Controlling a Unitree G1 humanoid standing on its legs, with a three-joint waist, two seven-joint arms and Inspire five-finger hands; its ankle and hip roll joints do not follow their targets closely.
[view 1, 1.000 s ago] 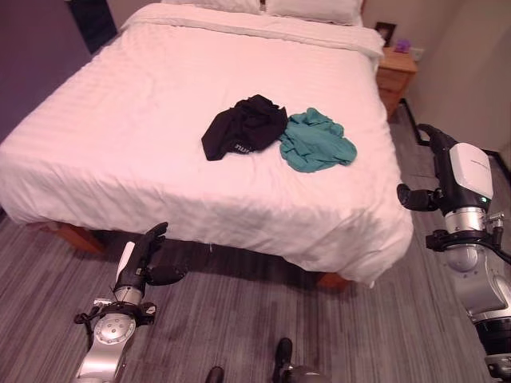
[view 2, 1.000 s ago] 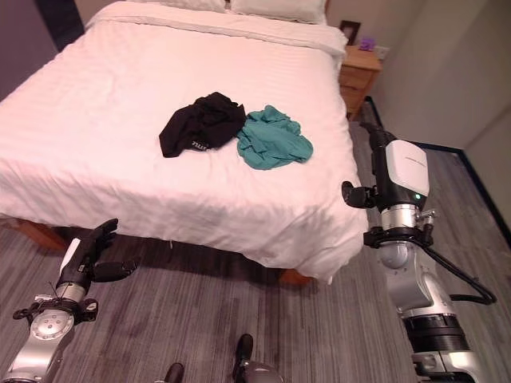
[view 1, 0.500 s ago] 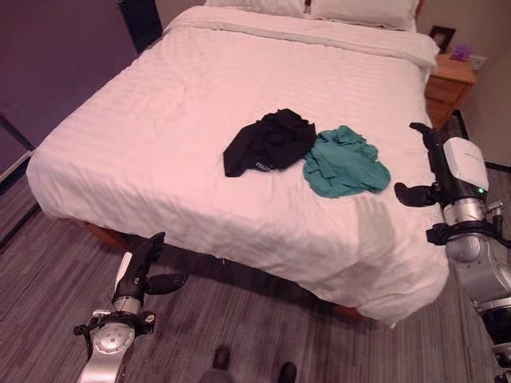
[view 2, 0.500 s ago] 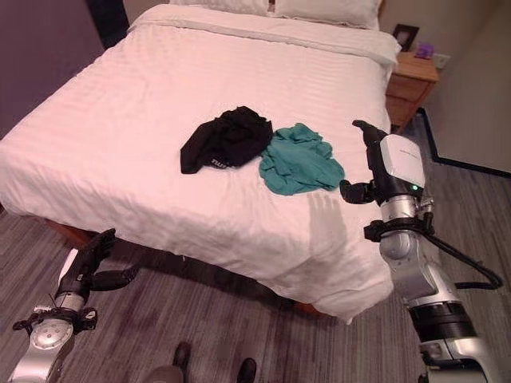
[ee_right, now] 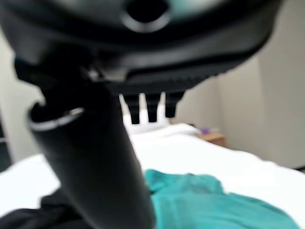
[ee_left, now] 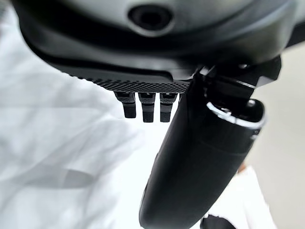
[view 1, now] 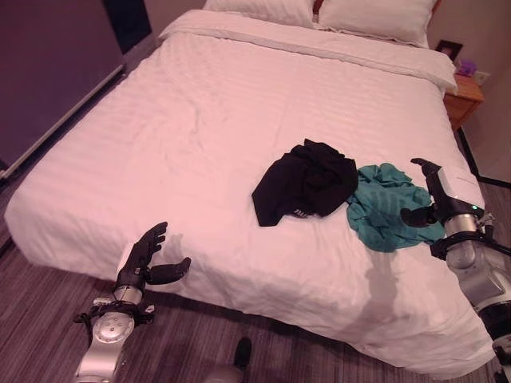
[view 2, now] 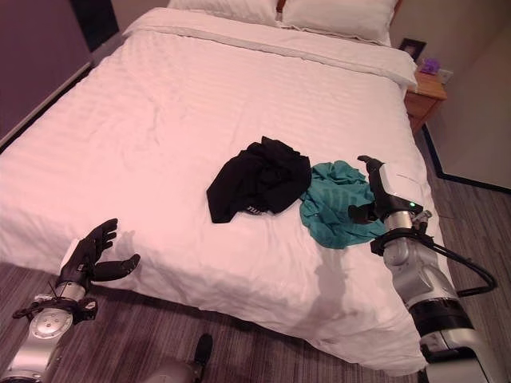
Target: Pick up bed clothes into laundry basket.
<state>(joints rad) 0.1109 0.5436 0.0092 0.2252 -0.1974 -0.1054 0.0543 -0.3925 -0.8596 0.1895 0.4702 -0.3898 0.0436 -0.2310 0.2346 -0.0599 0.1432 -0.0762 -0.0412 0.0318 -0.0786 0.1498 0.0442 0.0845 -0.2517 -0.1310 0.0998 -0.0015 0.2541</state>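
Note:
A crumpled black garment (view 1: 305, 180) and a teal garment (view 1: 386, 204) lie side by side on the white bed (view 1: 192, 120), near its front right part. My right hand (view 1: 431, 191) is open over the bed's right edge, with its fingers over the right part of the teal garment (ee_right: 209, 200). Lower left, my left hand (view 1: 148, 259) is open with fingers spread at the bed's front edge, far from both garments, and holds nothing.
Two pillows (view 1: 351, 14) lie at the head of the bed. A wooden nightstand (view 2: 425, 86) with small objects stands at the back right. Striped grey floor (view 2: 263, 351) runs along the bed's front and right side. A dark wall (view 1: 48, 64) is on the left.
The camera has moved closer to the bed, so the whole picture shifted. My right hand now sits nearer the teal garment, and my left hand has come up to the bed's front edge.

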